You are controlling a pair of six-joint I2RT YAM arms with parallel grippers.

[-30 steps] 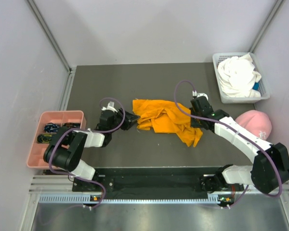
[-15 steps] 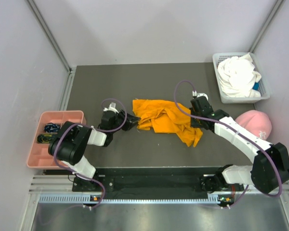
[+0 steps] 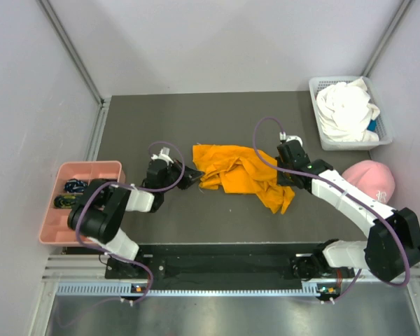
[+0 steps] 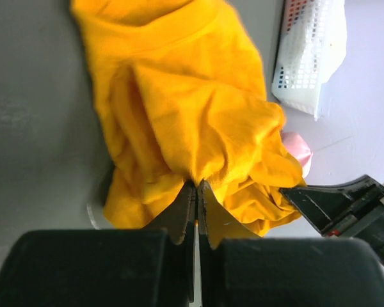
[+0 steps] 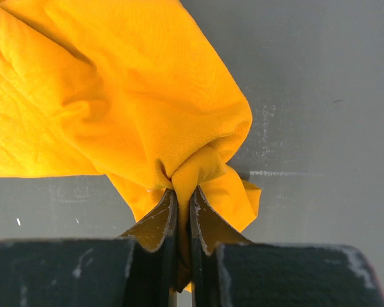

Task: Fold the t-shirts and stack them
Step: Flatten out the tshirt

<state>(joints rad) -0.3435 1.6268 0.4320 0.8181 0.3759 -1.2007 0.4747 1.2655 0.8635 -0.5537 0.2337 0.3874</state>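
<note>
Lying crumpled mid-table, the orange t-shirt point(image 3: 238, 175) is pinched at both ends. The left gripper point(image 4: 196, 190) has its jaws pressed almost together on a fold at the shirt's left edge, and the right gripper point(image 5: 182, 204) clamps a bunched corner on the right. Soft, light cotton like this will likely sag and wrinkle (no stiffness to help), so hems or shoulder seams look the better holds for spreading. The white t-shirt point(image 3: 346, 105) sits heaped in the basket point(image 3: 353, 145), far right.
</note>
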